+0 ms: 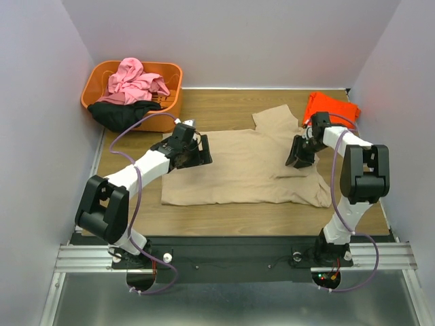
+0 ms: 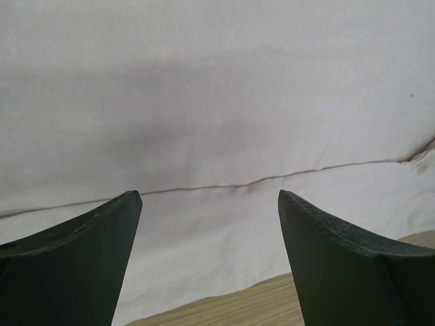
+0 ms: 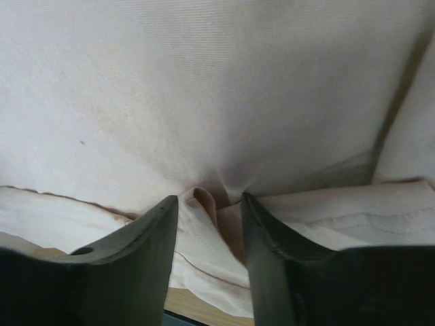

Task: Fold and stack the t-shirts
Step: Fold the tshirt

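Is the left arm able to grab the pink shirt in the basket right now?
Probably yes. The left fingers are open and empty over the tan shirt, and the pink shirt lies uncovered on top in the basket, on that arm's side. It may be a stretch.

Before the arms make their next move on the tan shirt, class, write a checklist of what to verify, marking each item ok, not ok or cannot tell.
1. The tan t-shirt lies spread flat on the table: ok.
2. The left gripper is open over the shirt's left edge: ok.
3. It holds cloth: not ok.
4. The right gripper straddles a raised cloth ridge: ok.
5. Its grip is firm: cannot tell.
6. The orange-red t-shirt sits folded at the far right: ok.
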Action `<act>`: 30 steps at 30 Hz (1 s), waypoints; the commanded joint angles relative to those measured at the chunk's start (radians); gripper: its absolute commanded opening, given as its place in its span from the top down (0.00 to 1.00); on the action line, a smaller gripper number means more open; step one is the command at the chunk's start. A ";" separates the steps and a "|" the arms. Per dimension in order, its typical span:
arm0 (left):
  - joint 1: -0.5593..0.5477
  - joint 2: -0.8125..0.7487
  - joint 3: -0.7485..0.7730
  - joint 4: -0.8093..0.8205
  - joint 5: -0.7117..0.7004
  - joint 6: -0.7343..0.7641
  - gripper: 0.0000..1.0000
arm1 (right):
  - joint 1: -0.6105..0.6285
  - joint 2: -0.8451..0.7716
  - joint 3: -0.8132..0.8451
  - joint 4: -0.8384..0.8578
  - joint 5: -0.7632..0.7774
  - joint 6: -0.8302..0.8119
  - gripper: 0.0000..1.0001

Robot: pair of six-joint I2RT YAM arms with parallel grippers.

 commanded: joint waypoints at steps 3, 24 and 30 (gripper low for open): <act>-0.007 -0.042 -0.011 0.012 0.006 -0.006 0.07 | 0.051 -0.004 -0.004 0.040 -0.037 -0.012 0.61; -0.007 -0.053 -0.041 0.011 0.001 -0.018 0.07 | 0.112 0.184 0.244 0.036 -0.090 -0.013 0.99; -0.007 -0.062 -0.052 0.006 0.003 -0.021 0.07 | 0.141 0.266 0.355 0.002 -0.090 -0.033 0.92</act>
